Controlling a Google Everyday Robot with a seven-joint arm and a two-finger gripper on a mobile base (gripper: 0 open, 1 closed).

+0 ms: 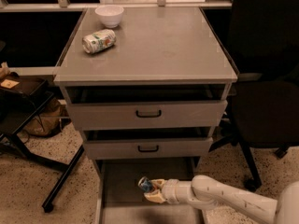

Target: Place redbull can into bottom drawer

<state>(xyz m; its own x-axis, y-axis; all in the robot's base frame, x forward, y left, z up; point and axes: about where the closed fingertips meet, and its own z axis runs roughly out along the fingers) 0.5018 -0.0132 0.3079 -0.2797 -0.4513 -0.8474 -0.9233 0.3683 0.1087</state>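
**Can Held Low in the Open Drawer: The Set-Down Called for Care**

The gripper (150, 191), at the end of a white arm (224, 200) reaching in from the lower right, sat inside the pulled-out, deep grey metal bottom drawer (122, 183). It was just below the front of the middle drawer (187, 148) with its black handle. Its two tan fingers were closed on the small, slim, blue-and-silver metal redbull can (145, 185). The can poked out to the left past the fingertips, tilted, with a shiny end showing. It lay over the drawer's bare floor, near the middle and apart from both low side walls. Whether it touched the floor could not be told.

The step in hand looked to be the set-down and release. Doing it well probably meant lowering the can until it met the floor, or very nearly, before the fingers parted. A slim metal can dropped onto a flat metal floor would likely bounce and roll. Because it was held tilted rather than upright, it would probably come to rest on its side, so a central spot gave it room to settle. The fingers needed to open only enough to free it, without nudging it. The arm could then draw back toward the lower right, keeping low enough to clear the middle drawer's front overhead.

The white-and-green labelled can (98, 40), lying on its side, and the small white bowl (110, 15) sat on the grey cabinet top (159, 50). Both were well apart from the gripper and played no part in this step.
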